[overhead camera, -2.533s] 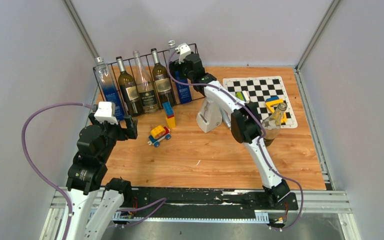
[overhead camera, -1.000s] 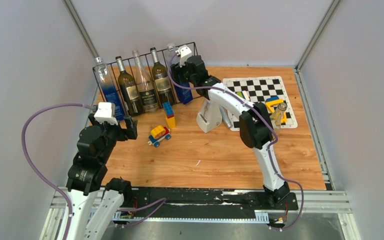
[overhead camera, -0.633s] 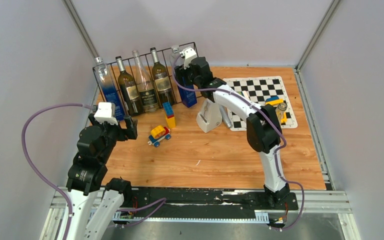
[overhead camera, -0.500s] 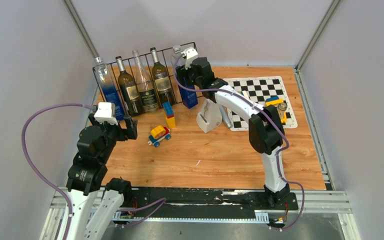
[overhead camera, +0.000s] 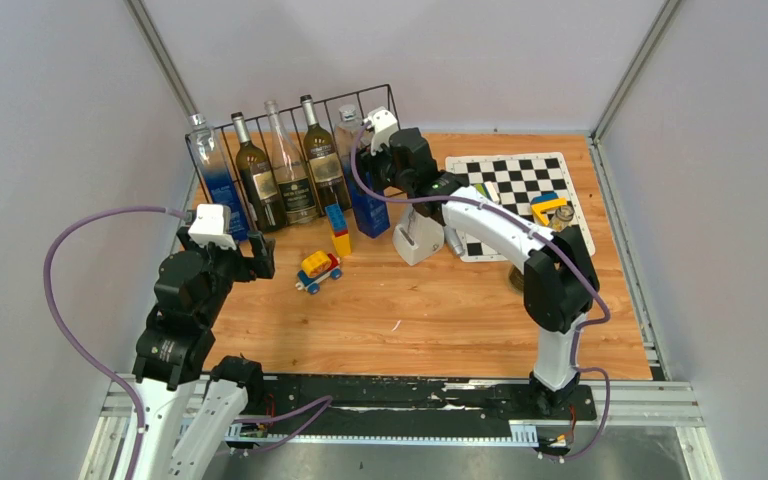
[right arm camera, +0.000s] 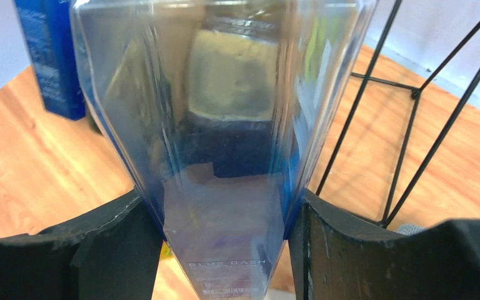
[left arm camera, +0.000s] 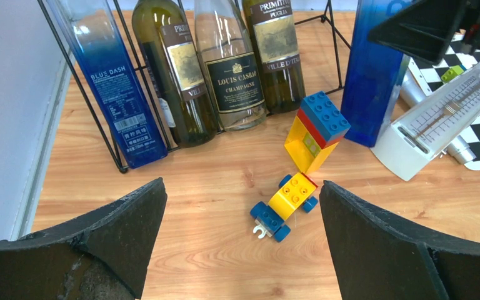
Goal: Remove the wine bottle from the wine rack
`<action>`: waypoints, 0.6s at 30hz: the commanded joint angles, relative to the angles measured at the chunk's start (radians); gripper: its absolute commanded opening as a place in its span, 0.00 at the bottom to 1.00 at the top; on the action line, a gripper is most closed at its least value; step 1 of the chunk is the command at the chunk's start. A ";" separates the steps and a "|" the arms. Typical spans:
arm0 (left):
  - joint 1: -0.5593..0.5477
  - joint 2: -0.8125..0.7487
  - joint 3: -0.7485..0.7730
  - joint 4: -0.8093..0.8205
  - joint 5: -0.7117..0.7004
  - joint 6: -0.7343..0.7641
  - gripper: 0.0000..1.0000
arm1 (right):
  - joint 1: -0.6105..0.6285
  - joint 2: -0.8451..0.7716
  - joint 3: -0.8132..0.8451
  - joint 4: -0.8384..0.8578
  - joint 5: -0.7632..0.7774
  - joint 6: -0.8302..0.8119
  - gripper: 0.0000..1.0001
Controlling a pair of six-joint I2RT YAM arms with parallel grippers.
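The wine rack (overhead camera: 222,131) is a low black wire frame at the back left. It holds a blue bottle (overhead camera: 216,180), two dark wine bottles and a clear champagne bottle (overhead camera: 288,172). My right gripper (overhead camera: 377,168) is shut on the upper part of a second tall blue bottle (overhead camera: 366,205). That bottle hangs lifted in my grip just in front of the rack's right end, outside the wires. In the right wrist view the bottle (right arm camera: 225,125) fills the space between my fingers (right arm camera: 350,244), with rack wire (right arm camera: 412,119) behind. My left gripper (overhead camera: 260,256) is open and empty, short of the rack.
A toy brick car (overhead camera: 318,268) and a brick tower (overhead camera: 338,230) sit in front of the rack. A white box-shaped device (overhead camera: 416,233) stands beside the held bottle. A chessboard mat (overhead camera: 515,178) at the back right carries bricks (overhead camera: 548,207), and a small glass bottle (overhead camera: 561,217) stands on the table in front of it.
My right gripper has drawn the blue bottle out of the rack's right end, toward the near side. The right elbow swung right. The left arm has not moved.
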 commanded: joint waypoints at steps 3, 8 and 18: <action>-0.002 0.014 0.004 0.034 0.005 0.016 1.00 | 0.053 -0.256 -0.114 0.224 -0.023 0.023 0.00; -0.002 0.020 0.006 0.032 0.014 0.016 1.00 | 0.098 -0.410 -0.275 0.241 0.002 0.038 0.00; -0.002 0.062 0.037 0.029 0.114 0.014 1.00 | 0.150 -0.785 -0.585 0.158 0.164 0.070 0.00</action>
